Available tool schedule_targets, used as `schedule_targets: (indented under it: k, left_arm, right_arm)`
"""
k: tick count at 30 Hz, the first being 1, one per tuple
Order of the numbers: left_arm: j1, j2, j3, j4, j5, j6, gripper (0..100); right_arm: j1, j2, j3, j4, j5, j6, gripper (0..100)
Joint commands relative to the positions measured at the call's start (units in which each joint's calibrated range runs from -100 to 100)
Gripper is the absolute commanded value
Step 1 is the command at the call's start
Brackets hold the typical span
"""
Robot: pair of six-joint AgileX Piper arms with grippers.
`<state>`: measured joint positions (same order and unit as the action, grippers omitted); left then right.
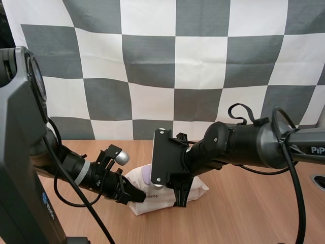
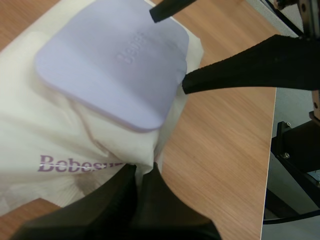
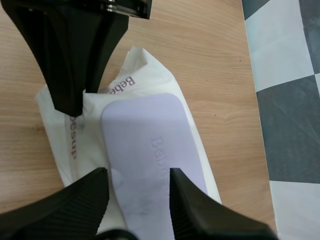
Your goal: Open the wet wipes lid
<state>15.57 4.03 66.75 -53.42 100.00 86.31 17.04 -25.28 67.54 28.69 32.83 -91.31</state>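
Slippage is your main risk: the left claw [image 2: 142,172] pinches only 1 thin fold of the pack [image 2: 60,140], which could tear or pull free once the lid is pried. The right claw [image 3: 137,175] stands wide, astride the end of the lilac lid [image 3: 150,150], which lies flat and closed. You cannot make out which lid edge carries the lifting tab.

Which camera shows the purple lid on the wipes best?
The left wrist view: almost the whole lid shows, shut on the pack. In the right wrist view the open right hand straddles it and its near end is cut off. In the high view just a sliver peeks out beside that hand.
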Motion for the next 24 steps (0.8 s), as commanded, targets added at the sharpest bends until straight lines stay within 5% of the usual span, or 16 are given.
schedule_targets:
  k: [1,24]
  left_arm:
    - [-0.03,0.04,0.04,0.05,0.00,-0.06,0]
    - [-0.03,0.04,0.04,-0.05,0.00,-0.06,0]
  right_arm:
    - [0.01,-0.02,-0.05,-0.05,0.07,0.00,65]
    - [0.01,-0.02,-0.05,-0.35,3.11,0.00,60]
